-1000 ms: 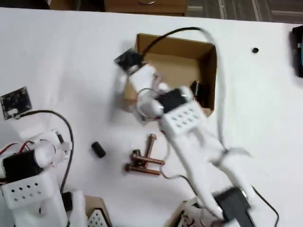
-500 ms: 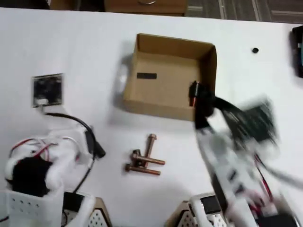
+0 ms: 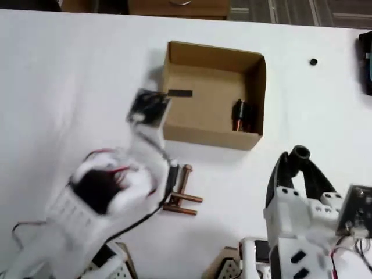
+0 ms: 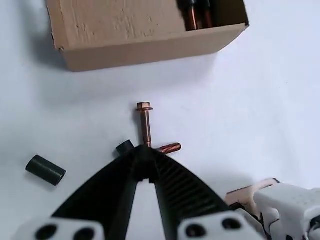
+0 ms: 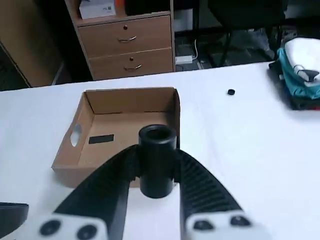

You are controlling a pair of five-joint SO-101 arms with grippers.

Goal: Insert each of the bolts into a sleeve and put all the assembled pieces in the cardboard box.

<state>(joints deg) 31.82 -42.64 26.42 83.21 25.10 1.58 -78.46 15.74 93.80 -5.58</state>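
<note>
Your left arm (image 3: 99,195) has swung in over the three copper bolts (image 3: 186,199) since a moment ago. The left gripper (image 4: 145,153) is pinched closed right over them, two loose sleeves (image 4: 45,170) nearby. Meanwhile your right gripper (image 5: 157,152) clamps another black sleeve (image 5: 157,172) upright, short of the cardboard box (image 3: 212,136); its black label (image 3: 179,93) is unreadable.

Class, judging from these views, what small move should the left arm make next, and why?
Probably open the left gripper and close on the copper hex-head bolt at its tips: the right gripper holds a black cylindrical sleeve upright, empty.
</note>
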